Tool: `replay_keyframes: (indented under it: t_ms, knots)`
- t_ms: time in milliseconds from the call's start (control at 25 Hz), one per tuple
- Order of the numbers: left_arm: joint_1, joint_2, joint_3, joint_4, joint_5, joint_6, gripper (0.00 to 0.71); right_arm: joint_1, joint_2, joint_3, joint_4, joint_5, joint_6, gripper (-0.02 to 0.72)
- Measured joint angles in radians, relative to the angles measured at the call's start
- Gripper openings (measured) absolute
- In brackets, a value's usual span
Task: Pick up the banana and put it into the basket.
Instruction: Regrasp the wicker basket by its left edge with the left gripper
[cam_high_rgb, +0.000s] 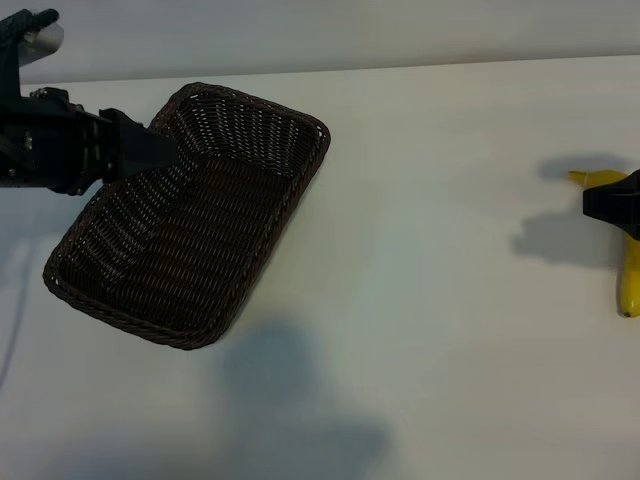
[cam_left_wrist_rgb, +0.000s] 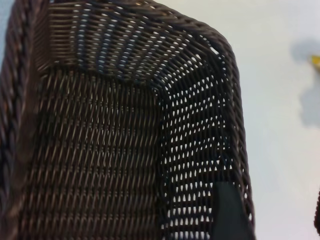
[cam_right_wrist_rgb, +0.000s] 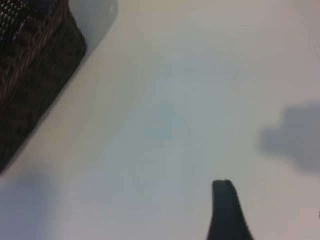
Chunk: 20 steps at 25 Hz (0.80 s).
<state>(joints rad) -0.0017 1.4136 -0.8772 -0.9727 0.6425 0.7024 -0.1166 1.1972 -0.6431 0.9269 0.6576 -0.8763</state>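
Basket (cam_high_rgb: 185, 225): dark woven wicker, table's (cam_high_rgb: 430, 300) left part, nothing inside.
Left gripper (cam_high_rgb: 165, 150): over basket's upper-left rim, jaws parted, holding nothing.
Banana (cam_high_rgb: 628, 270): yellow, far right edge, well apart from basket.
Right gripper (cam_high_rgb: 600, 203): parted above banana, holding nothing.

Basket (cam_right_wrist_rgb: 35, 65) corner; white table (cam_right_wrist_rgb: 165, 115)

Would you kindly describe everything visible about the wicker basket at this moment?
The basket is rectangular, dark brown woven wicker, with rounded corners, sloping openwork sides and a braided rim. It is empty and sits diagonally at the left of the white table. The left gripper hangs over its upper left rim; contact cannot be told. The left wrist view shows light through the weave. The banana lies far off, at the right edge.
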Motion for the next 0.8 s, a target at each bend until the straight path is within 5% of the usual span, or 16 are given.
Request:
replay_keyframes:
  t_ms: [360,800]
  knots:
    - [0.0,-0.007,-0.004,0.579,0.227,-0.946,0.448,0.0,0.0,0.0,0.0,0.0,0.0,0.446]
    - [0.0,-0.01,0.099,0.605,0.217,-1.252,0.448,0.0,0.0,0.0,0.0,-0.001,0.0,0.446]
